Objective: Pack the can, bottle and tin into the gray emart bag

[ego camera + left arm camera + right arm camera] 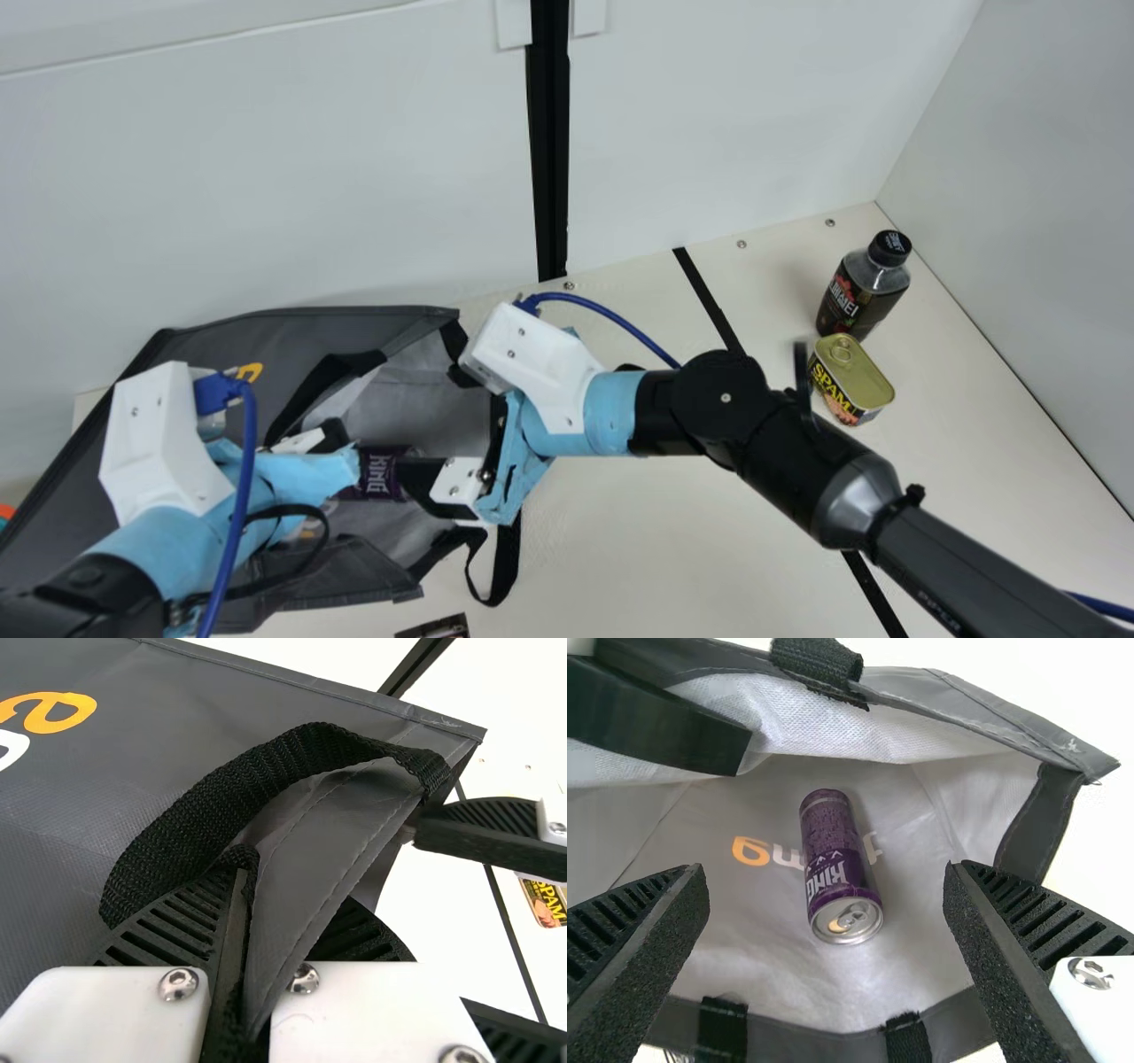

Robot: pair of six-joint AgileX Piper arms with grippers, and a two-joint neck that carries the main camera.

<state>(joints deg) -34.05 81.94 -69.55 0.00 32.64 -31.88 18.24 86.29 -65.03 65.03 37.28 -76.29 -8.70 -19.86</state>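
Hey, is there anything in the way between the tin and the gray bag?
I see nothing standing on the table between the tin and the gray bag, but my right arm stretches over that gap. The bottle stands beyond the tin, off that path.

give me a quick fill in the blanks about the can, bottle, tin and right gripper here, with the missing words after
The can lies ____ the gray bag.
On the table, the bottle has a ____ cap.
The print on the can is white, but the can itself is ____.
The right gripper is not shut but ____.

Missing words: inside; black; purple; open
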